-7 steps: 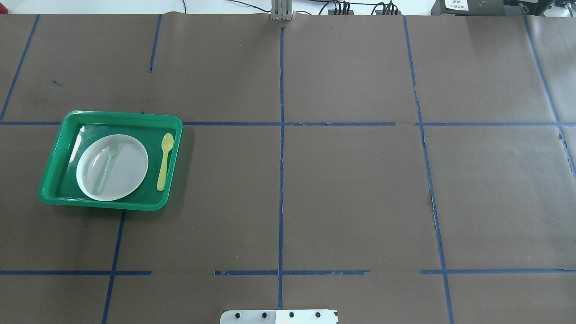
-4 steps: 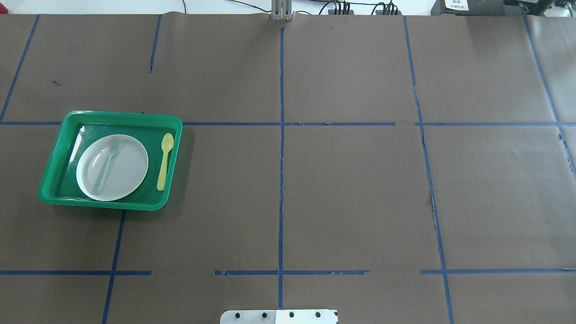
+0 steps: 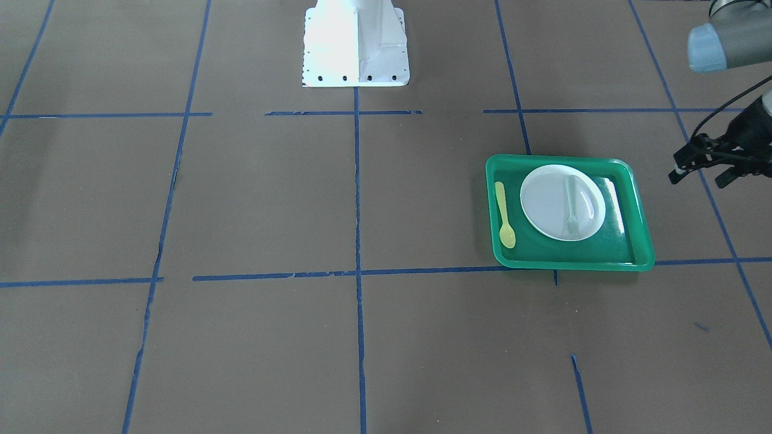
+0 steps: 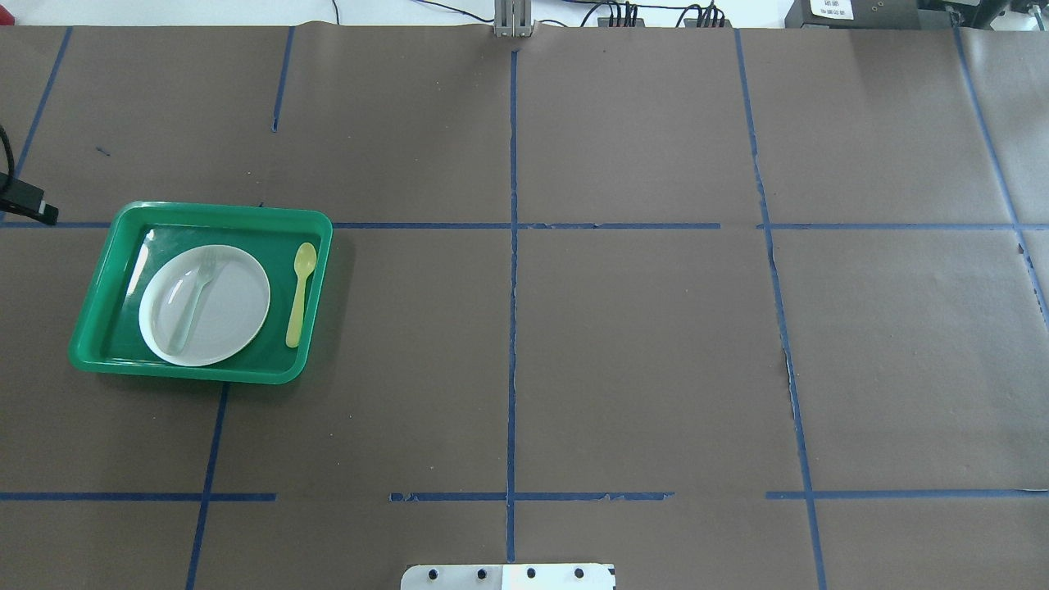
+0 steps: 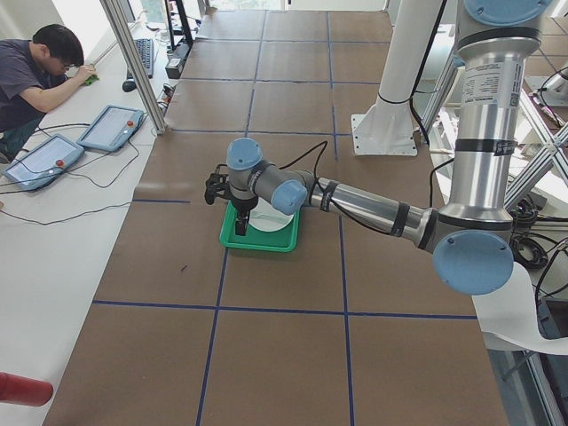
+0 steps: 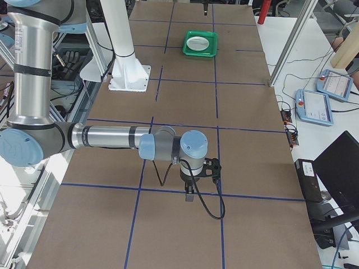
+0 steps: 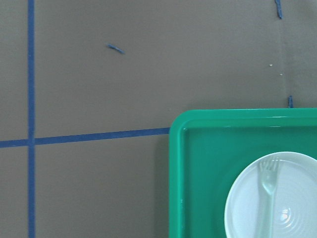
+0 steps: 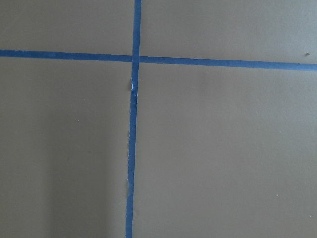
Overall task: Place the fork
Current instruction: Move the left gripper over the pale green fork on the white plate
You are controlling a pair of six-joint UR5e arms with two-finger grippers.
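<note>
The pale fork lies on the white plate inside the green tray, tines toward the far side. It also shows in the front view and the left wrist view. My left gripper hovers open and empty beside the tray's outer side, off the tray. Only its edge shows in the overhead view. My right gripper hangs over bare table far from the tray. It is open.
A yellow spoon lies in the tray next to the plate, on the side toward the table's middle. Blue tape lines cross the brown table cover. The robot's white base stands at the near edge.
The left gripper's edge has come into the overhead view at the far left, just beyond the tray's far-left corner. Fork, plate, spoon and tray have not moved.
</note>
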